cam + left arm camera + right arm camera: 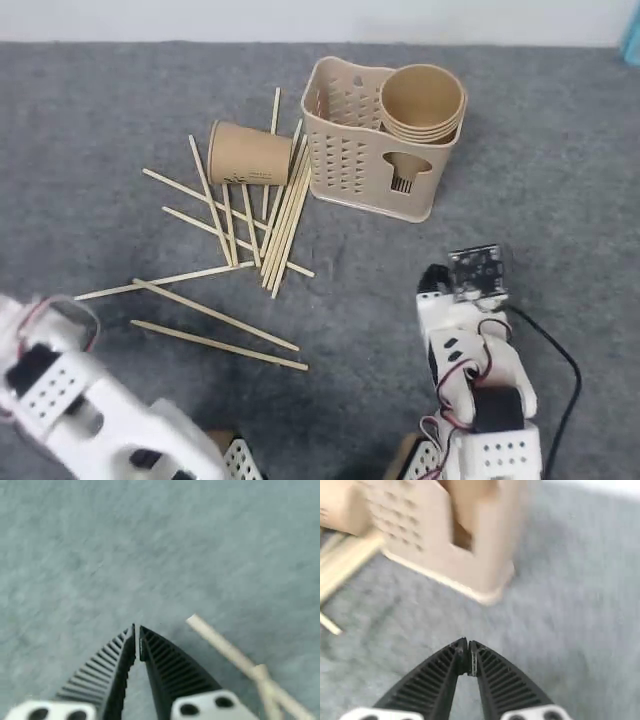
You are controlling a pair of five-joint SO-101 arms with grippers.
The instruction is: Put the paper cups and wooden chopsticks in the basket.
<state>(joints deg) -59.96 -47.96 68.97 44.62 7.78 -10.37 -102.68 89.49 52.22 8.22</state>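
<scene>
Basket stands upright at the far side of the grey mat. A stack of paper cups sits inside it, mouths up (at the end that is to the right in the high view). One loose cup lies on its side just left of the basket, resting across some of the chopsticks. These lie flat on the mat, scattered left of and in front of the basket, with several bunched close to its wall. Left gripper: jaws pressed together, gripping nothing, low over the mat, a chopstick end just beside it. Right gripper: jaws likewise closed on nothing, over the mat in front of the basket.
</scene>
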